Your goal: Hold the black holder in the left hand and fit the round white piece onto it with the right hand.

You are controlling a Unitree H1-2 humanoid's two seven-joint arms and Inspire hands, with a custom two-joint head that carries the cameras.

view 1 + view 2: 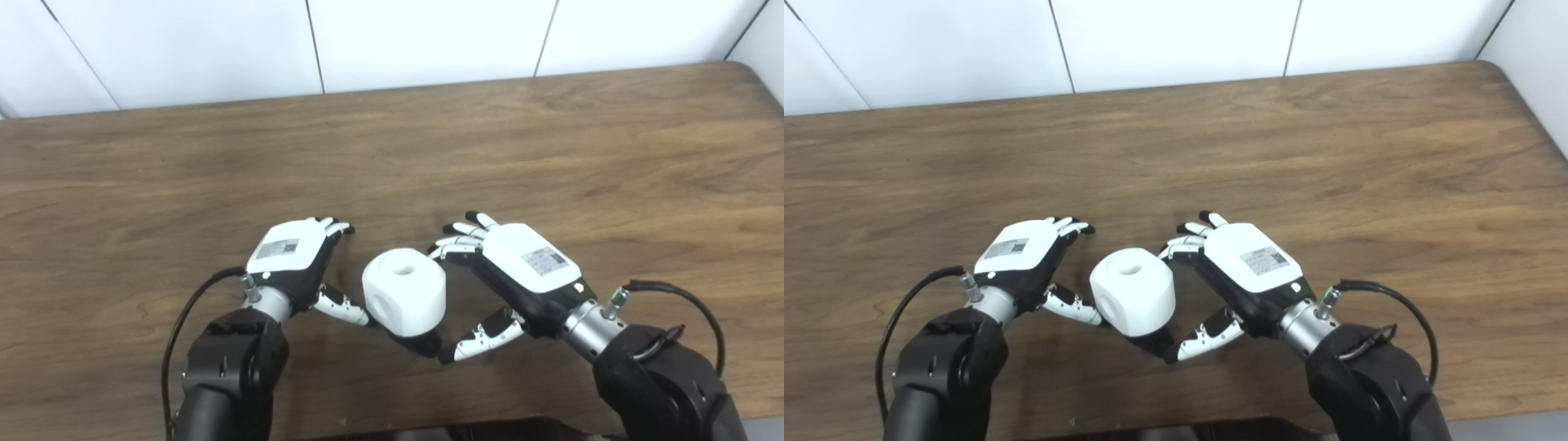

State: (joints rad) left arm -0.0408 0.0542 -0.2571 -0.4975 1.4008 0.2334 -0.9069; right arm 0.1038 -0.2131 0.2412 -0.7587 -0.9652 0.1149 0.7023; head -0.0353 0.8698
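- Flanking the white piece, your two hands sit low over the table with their backs turned up toward the head cameras.
- Your left hand (288, 260) has its fingers (335, 226) spread and stretched forward, clamped on nothing; its thumb (340, 305) reaches sideways and its tip meets the lower left side of the white piece.
- Your right hand (520, 269) is likewise spread, holding nothing: the fingers (462, 239) curl toward the upper right edge of the white piece and lie just beside it, though you cannot tell whether they touch.
- Your right thumb (484, 335) points down and left, its dark tip just beside the black part under the white piece.
- Between the hands you see the round white piece (404, 297), a chunky block with rounded corners, a round hole in its top face and a shallower round recess on its front-left face.
- It sits on the black holder (422, 343), of which only a small dark edge shows below its near side; how fully the two are seated you cannot tell.
- Neither hand grips the holder.
- Everything rests near the front edge of the brown wooden table (551, 141), roughly midway across it.
- Black cables (680, 297) loop from each wrist, and white wall panels (429, 37) stand behind the table's far edge.
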